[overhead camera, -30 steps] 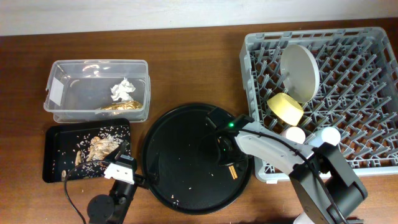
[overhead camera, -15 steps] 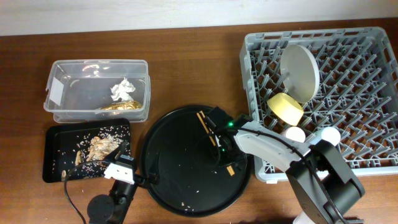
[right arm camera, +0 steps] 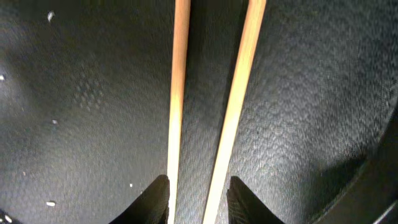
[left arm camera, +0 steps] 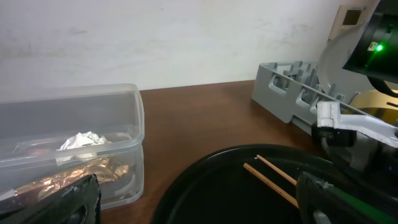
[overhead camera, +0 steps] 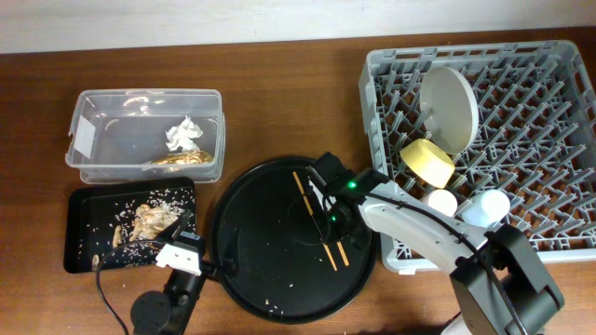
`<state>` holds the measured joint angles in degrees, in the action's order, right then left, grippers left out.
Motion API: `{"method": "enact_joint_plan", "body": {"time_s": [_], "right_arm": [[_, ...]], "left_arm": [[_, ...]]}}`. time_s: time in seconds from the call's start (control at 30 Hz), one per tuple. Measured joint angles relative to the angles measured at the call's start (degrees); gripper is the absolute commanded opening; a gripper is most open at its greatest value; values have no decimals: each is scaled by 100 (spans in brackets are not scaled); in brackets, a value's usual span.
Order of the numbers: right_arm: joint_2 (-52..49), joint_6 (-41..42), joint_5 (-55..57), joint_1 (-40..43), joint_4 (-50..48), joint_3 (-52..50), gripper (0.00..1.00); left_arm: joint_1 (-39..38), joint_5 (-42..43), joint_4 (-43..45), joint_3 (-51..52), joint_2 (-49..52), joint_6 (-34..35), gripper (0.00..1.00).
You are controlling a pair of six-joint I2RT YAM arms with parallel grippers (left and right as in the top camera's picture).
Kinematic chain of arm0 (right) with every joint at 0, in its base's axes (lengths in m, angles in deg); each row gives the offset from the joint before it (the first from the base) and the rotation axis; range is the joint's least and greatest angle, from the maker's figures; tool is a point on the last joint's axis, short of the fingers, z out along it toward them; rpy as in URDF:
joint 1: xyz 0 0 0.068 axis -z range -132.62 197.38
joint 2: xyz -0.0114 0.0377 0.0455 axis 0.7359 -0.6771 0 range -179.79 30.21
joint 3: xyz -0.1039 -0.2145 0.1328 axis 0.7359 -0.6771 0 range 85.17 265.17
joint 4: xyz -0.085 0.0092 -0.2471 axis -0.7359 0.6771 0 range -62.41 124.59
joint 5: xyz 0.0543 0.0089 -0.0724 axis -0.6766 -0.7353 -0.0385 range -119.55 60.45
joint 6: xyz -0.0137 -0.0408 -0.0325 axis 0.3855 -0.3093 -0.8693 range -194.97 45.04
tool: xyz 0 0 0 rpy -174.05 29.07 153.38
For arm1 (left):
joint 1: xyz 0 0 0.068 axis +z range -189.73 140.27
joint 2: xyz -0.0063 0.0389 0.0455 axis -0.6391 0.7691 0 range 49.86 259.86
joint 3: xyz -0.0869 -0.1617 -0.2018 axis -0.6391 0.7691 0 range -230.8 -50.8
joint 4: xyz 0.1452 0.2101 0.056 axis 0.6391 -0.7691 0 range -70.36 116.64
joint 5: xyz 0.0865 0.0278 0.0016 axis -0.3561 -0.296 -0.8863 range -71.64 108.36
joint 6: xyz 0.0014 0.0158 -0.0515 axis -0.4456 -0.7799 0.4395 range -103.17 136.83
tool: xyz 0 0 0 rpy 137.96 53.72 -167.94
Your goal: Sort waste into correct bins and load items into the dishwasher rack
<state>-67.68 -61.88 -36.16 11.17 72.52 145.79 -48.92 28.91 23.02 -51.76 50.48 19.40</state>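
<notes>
The pair of wooden chopsticks (overhead camera: 332, 249) lies on the large round black tray (overhead camera: 261, 270). My right gripper (overhead camera: 326, 200) is down on the tray. In the right wrist view its jaws (right arm camera: 199, 202) press against both chopsticks (right arm camera: 239, 93), one on each side, squeezing them closer. My left gripper (overhead camera: 182, 251) is open and empty at the tray's left edge; its fingers (left arm camera: 199, 199) frame the chopsticks (left arm camera: 273, 180) from afar. The clear box (overhead camera: 88, 112) holds the white tissue (overhead camera: 184, 135) and the brown-gold wrapper (overhead camera: 182, 158). The black rectangular tray (overhead camera: 79, 233) holds the food scraps (overhead camera: 149, 221).
The grey dishwasher rack (overhead camera: 549, 140) at the right holds the white plate (overhead camera: 449, 107) upright, the yellow bowl (overhead camera: 426, 161) and two pale cups (overhead camera: 442, 202) (overhead camera: 489, 207). A few crumbs lie on the round tray. A cable runs by the left arm's base.
My right gripper has moved up and left along the chopsticks, uncovering their lower ends. The left arm has not moved.
</notes>
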Motion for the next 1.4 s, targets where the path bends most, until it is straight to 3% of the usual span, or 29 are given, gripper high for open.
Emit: {"method": "enact_joint_plan", "body": {"time_s": [0.07, 0.2, 0.43, 0.57, 0.7, 0.83, 0.87, 0.9, 0.93, 0.97, 1.13, 1.23, 1.4], "right_arm": [[-87, -2, 22, 0, -111, -4, 29], [-573, 109, 203, 0, -199, -39, 4], [-544, 195, 275, 0, 579, 160, 4], [162, 192, 501, 109, 1043, 868, 4], [986, 120, 1305, 793, 1145, 1473, 4], [887, -149, 1969, 1738, 732, 1493, 4], [767, -184, 1989, 1899, 645, 1493, 5], [595, -249, 1987, 2070, 625, 1493, 30], [378, -328, 1941, 2225, 643, 1493, 47], [245, -439, 1858, 2271, 719, 1491, 51], [173, -579, 1272, 1888, 1425, 1488, 53], [173, -341, 835, 1121, 1740, 1486, 53], [170, 308, 575, -184, 1207, 1084, 52]], "left_arm": [[0, 0, 0, 0, 0, 0, 99], [0, 0, -4, 0, -2, 0, 99], [0, 0, 2, 0, 0, 0, 99], [0, 0, 0, 0, 0, 0, 99], [0, 0, 0, 0, 0, 0, 99], [0, 0, 0, 0, -2, 0, 99], [0, 0, 2, 0, 0, 0, 99], [0, 0, 0, 0, -2, 0, 99], [0, 0, 0, 0, 0, 0, 99], [0, 0, 2, 0, 0, 0, 99], [0, 0, 0, 0, 0, 0, 99], [0, 0, 0, 0, 0, 0, 99], [0, 0, -2, 0, 0, 0, 100]]}}
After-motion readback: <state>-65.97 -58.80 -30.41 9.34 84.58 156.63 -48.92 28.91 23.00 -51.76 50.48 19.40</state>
